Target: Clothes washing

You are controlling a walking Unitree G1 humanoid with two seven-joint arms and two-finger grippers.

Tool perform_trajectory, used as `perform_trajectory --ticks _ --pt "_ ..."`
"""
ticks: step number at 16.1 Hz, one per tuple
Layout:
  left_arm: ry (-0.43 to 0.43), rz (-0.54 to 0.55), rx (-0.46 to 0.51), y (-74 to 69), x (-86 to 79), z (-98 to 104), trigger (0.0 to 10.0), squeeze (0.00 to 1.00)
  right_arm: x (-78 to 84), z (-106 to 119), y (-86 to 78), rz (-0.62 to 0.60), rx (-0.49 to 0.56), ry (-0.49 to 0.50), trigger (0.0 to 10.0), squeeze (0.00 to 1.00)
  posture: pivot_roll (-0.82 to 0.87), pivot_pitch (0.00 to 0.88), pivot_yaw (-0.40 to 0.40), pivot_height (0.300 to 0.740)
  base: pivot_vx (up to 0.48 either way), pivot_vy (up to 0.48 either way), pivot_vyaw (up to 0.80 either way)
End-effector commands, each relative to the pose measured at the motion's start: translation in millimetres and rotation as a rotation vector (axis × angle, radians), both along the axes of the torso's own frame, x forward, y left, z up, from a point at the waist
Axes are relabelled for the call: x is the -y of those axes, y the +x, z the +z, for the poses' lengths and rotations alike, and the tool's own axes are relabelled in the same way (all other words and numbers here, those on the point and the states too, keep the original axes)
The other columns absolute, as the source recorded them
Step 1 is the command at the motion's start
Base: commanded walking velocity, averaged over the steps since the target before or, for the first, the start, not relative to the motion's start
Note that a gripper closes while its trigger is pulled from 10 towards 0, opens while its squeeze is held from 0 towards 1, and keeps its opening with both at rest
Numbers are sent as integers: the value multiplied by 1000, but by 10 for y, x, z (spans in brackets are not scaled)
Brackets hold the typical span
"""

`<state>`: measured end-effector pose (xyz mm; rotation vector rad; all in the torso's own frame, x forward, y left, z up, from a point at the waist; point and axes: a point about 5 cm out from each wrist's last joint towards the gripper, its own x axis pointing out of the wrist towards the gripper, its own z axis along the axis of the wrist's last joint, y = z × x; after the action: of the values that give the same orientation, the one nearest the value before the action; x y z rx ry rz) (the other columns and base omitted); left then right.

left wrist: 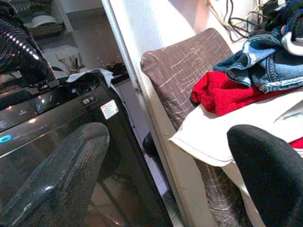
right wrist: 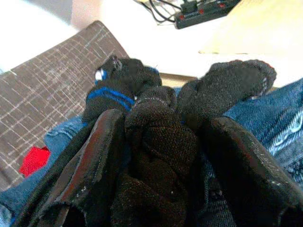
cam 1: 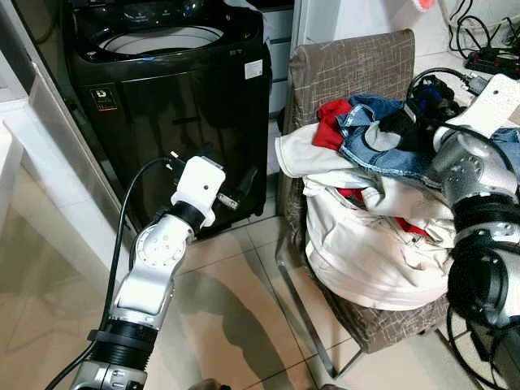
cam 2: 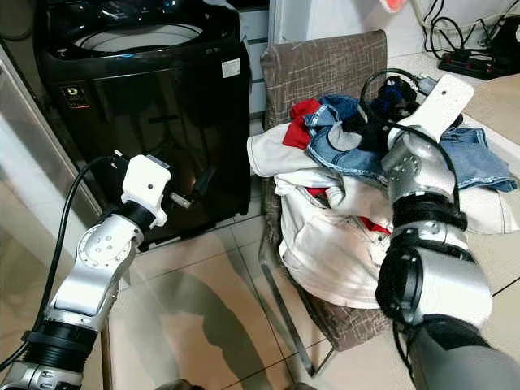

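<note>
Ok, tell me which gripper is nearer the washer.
Left. The left gripper hovers open right in front of the washer; the right gripper is over at the chair, shut on a black sock.

Bright even daylight, soft arm shadows on the glossy floor (cam 1: 244,309), reflections on the black washer (cam 1: 187,106), overexposed white wall (left wrist: 161,19), close fingers (right wrist: 99,165) blurred in wrist views

Washing machine (cam 1: 187,114): glossy black casing, reflections seen. Chair (cam 1: 349,69): brown woven cloth, rough, pale crosshatch lines. Jeans (cam 1: 382,150): blue denim. Black socks (right wrist: 156,142): coarse knit, fuzzy, clamped between matt, scuffed fingers of the right end effector (right wrist: 161,156). Floor (cam 1: 236,276): glazed tile, glossy. Arms: brushed silver metal noted.
</note>
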<state>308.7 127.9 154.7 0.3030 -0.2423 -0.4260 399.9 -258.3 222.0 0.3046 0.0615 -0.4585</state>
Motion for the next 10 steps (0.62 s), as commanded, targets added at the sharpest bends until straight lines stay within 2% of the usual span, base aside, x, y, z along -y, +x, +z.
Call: perform_trajectory --ticks 1,2,4,5,10 --pt "11 -1 9 8 -10 29 10000 0 5 72 21 6 4 14 9686 0 -29 0 10 740 0 0 0" --pt "14 1 10 6 -21 29 10000 0 1 3 21 10 -23 60 10000 0 -25 0 8 740 0 0 0" --pt "17 1 10 7 -28 29 10000 0 -18 -48 25 17 -36 109 10000 0 -24 0 11 740 0 0 0" --pt "21 -1 11 11 -27 33 10000 0 -34 -80 33 30 -45 169 0 0 -24 0 11 740 0 0 0" --pt "29 -2 14 20 -39 42 10000 0 -25 -71 42 37 -37 186 0 0 -21 0 10 740 0 0 0"
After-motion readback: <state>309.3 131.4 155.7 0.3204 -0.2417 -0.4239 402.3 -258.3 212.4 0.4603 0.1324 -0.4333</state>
